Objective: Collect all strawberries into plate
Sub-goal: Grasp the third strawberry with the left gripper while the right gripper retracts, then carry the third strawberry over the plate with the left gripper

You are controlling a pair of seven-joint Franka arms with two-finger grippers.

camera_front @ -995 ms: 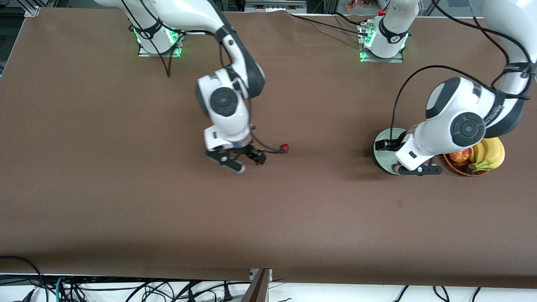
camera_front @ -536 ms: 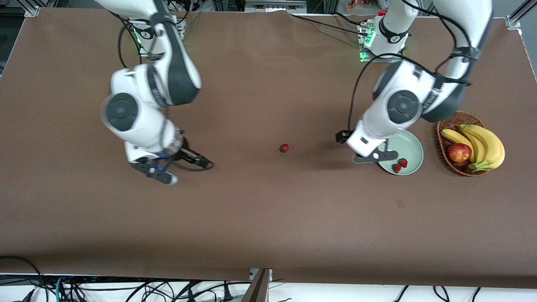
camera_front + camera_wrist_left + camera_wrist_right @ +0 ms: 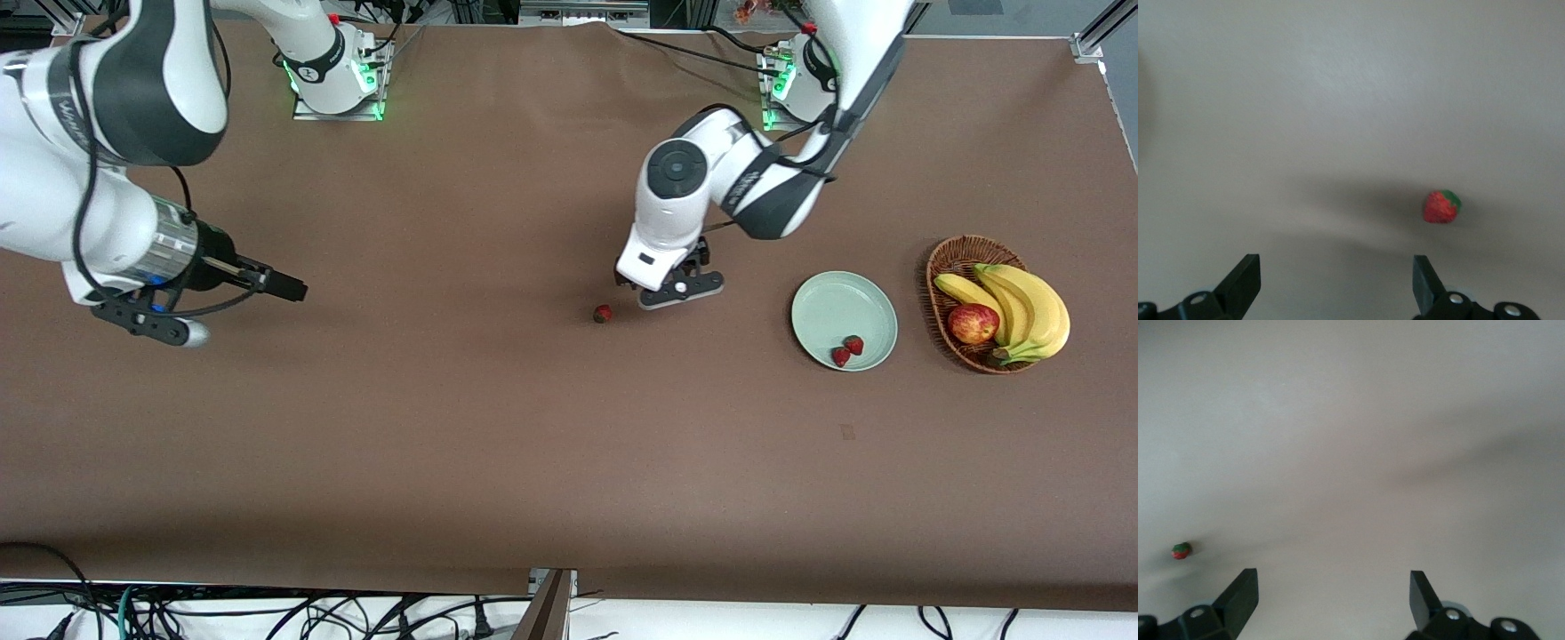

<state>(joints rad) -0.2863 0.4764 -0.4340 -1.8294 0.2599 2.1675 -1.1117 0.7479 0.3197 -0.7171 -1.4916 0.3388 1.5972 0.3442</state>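
Two strawberries (image 3: 846,350) already lie in your mint-green plate (image 3: 831,302), beside the wicker basket (image 3: 950,259) of bananas (image 3: 1022,305) and an apple (image 3: 973,324); the third strawberry (image 3: 603,314) sits on the desk (image 3: 533,462) mid-table. From the front, your left hand (image 3: 671,292) hovers just beside that berry, and your right hand (image 3: 156,322) waits toward its own end. Your left wrist view shows released fingers (image 3: 1426,283) with the lone strawberry (image 3: 1442,207) ahead. Your right wrist view shows fingers (image 3: 1241,595) spread too, the berry (image 3: 1181,551) well apart.
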